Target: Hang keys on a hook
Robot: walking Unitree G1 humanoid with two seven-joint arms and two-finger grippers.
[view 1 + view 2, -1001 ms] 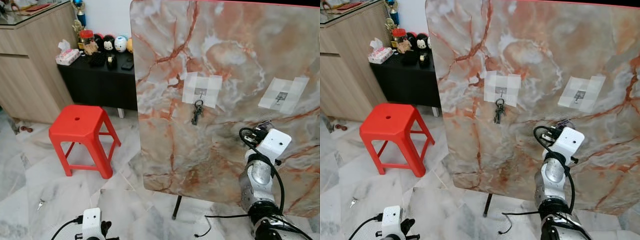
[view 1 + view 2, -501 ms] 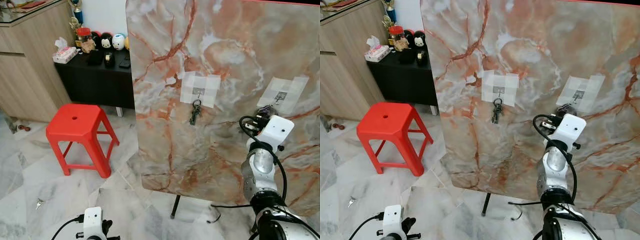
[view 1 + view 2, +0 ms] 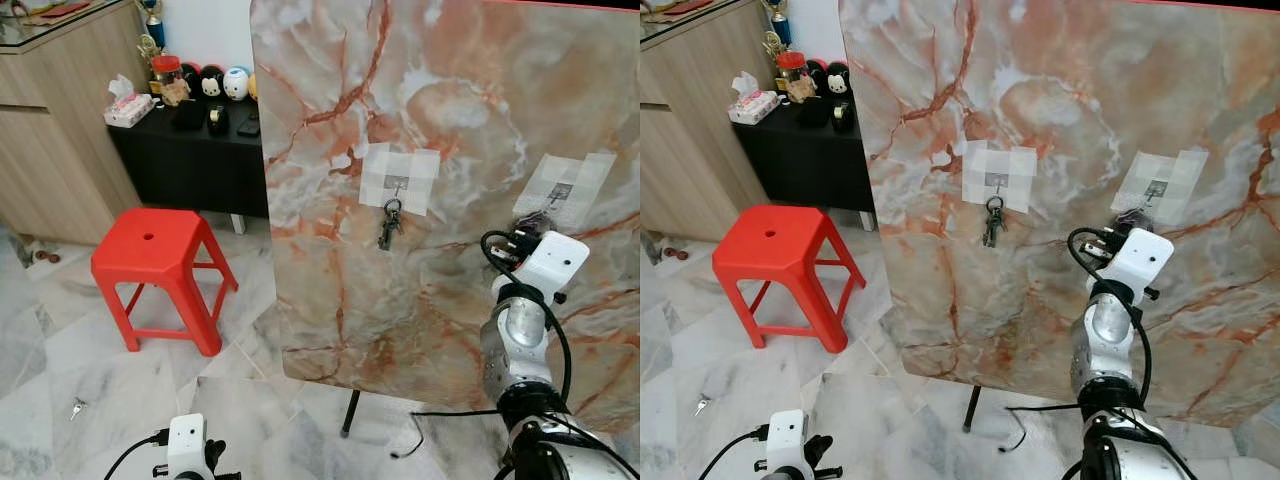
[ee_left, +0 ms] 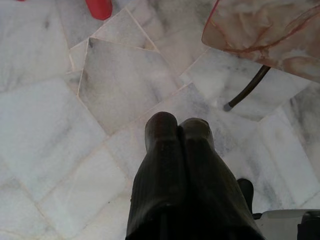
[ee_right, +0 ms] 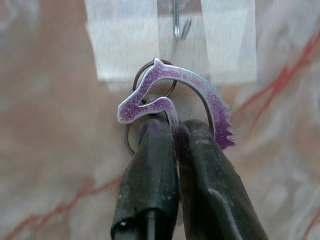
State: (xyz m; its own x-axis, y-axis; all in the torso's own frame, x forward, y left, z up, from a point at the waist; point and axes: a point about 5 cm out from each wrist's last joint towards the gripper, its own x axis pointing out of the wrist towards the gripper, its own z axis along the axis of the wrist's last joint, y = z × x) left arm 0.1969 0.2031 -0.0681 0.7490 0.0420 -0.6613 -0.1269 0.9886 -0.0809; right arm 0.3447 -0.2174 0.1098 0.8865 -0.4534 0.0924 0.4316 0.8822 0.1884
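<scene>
Below the taped metal hook (image 5: 176, 25) on the marble-patterned board (image 3: 450, 120), right gripper (image 5: 176, 131) pinching a purple horse-head key tag (image 5: 175, 97), left gripper (image 4: 178, 131) closed, idle.

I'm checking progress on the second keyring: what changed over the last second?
The right gripper, shut on the purple horse keyring, has risen up the marble board to just below the right hook; the ring isn't hooked yet. The keys on the left hook and the shut left gripper near the floor stayed put.
</scene>
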